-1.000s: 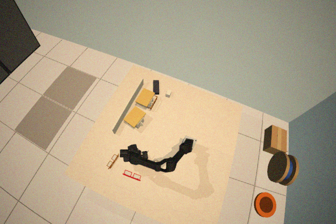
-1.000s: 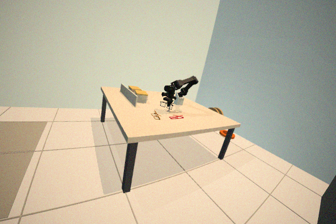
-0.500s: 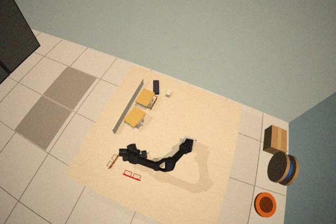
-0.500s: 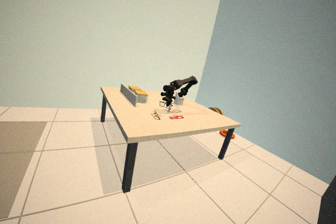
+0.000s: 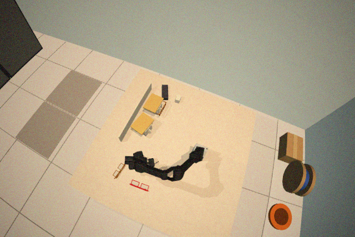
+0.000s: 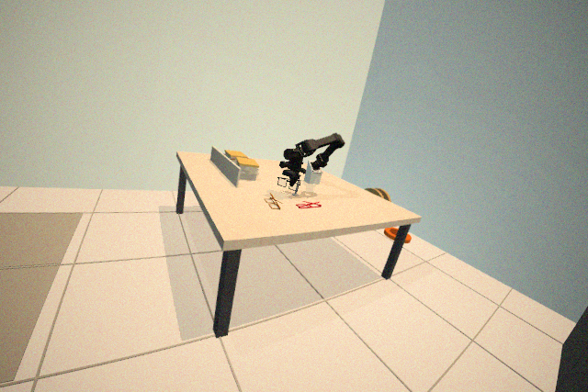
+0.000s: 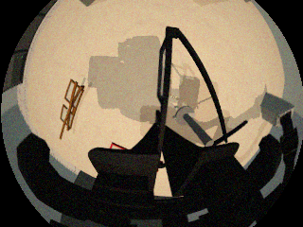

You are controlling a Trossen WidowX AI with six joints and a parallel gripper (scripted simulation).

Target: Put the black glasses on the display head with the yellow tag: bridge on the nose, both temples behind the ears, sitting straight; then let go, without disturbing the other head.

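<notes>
The black glasses [image 6: 282, 185] [image 7: 168, 61] are pinched in my gripper [image 6: 293, 184] [image 7: 158, 127], which is shut on them and points down above the table. Their front runs away from the fingertips in the wrist view, and the temples reach to the right. A short grey post [image 7: 196, 129] stands below them. Two pale display heads stand under orange-yellow covers [image 5: 153, 103] [image 5: 142, 123], far from the gripper. The rear head wears brown glasses [image 5: 162, 109]; the nearer head [image 5: 148, 131] shows only in part, with no glasses visible. I cannot make out a yellow tag.
A grey panel [image 5: 135, 112] [image 6: 225, 167] stands behind the heads. A dark box [image 5: 165, 92] and a small white block [image 5: 177, 99] are beside the rear head. Brown glasses [image 5: 120, 171] [image 7: 72, 111] and red glasses [image 5: 138, 187] [image 6: 310, 204] lie on the table near the gripper.
</notes>
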